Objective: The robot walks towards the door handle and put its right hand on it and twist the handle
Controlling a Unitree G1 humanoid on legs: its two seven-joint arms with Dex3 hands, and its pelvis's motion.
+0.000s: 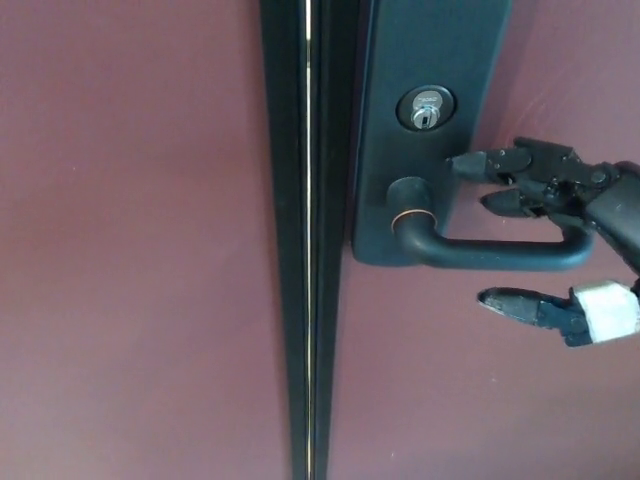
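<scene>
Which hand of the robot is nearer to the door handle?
Right. The right hand is around the door handle, two fingers above the lever and the thumb below it. The left hand is not in view.

Door handle (500, 250): dark matt metal (coppery wear at the hub). Keyhole (427, 108) shiny silver metal. Door (140, 240) smooth, matt maroon.

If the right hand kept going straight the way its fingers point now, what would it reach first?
Probably the dark backplate: the right hand points toward picture left, upper fingers above the lever handle, thumb below it. Depth is unclear, so they might already touch.
</scene>
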